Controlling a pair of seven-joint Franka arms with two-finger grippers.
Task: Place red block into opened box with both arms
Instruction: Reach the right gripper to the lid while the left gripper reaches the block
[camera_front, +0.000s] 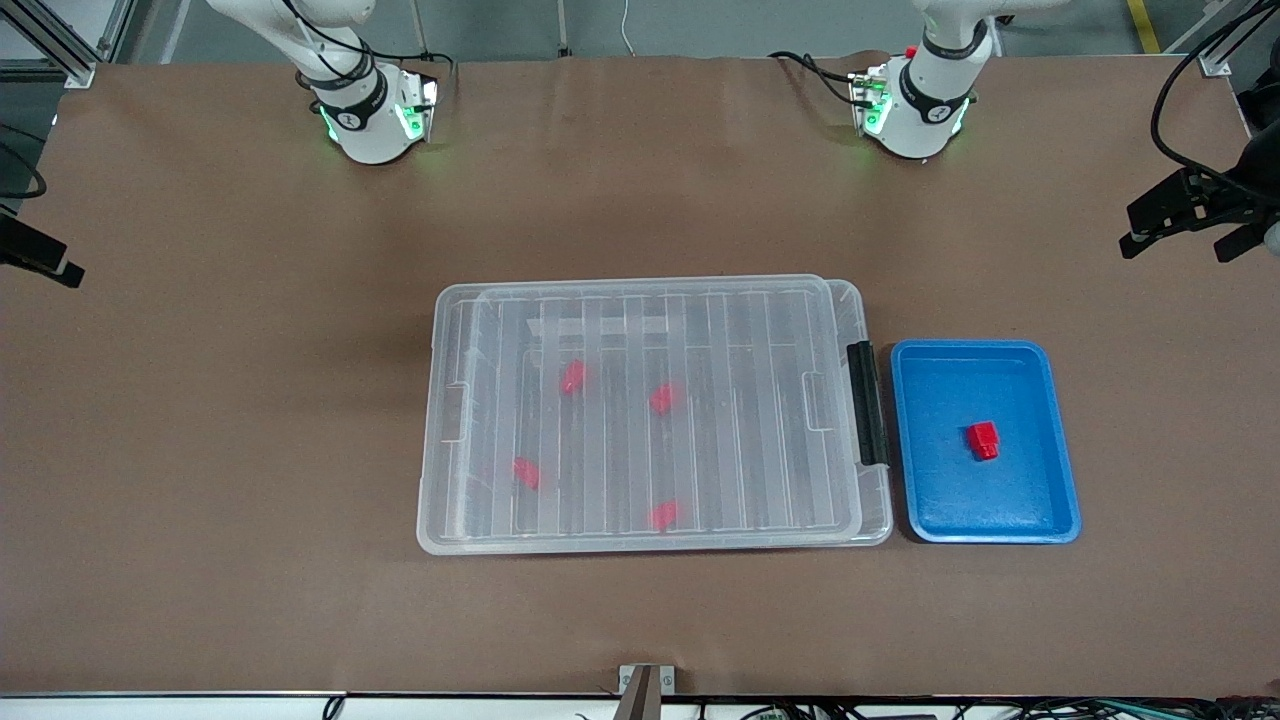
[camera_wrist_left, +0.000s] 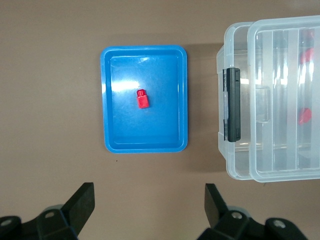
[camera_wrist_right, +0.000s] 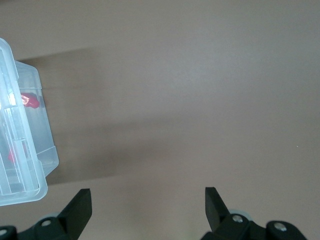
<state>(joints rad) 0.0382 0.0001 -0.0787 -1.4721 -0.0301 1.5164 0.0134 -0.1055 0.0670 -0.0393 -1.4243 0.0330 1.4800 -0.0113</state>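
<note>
One red block lies alone in a blue tray. The tray sits beside the latch end of the clear box. A ribbed clear lid lies on the box, and several more red blocks show through it. My left gripper hangs open and empty, high over bare table near the tray. My right gripper is also open and empty, high over bare table off the box's end toward the right arm.
A black latch runs down the box's short side facing the tray. Both arm bases stand along the table's back edge. Brown table surrounds the box and tray.
</note>
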